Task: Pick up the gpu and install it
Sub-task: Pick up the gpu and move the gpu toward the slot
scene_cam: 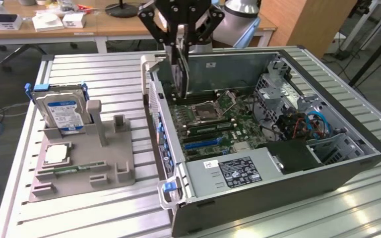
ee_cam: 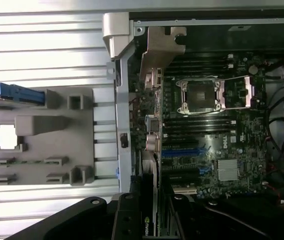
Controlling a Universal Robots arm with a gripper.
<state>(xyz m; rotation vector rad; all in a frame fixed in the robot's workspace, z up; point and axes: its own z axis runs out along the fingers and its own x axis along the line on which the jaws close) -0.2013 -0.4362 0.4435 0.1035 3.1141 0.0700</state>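
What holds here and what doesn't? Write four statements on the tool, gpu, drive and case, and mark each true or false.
1. The tool grips the gpu on edge at the open case. True.
2. The drive lies flat on the table. False: it stands upright in the grey tray.
3. A CPU chip lies on the tray. True.
4. The case is closed. False: its side is off and the motherboard shows.
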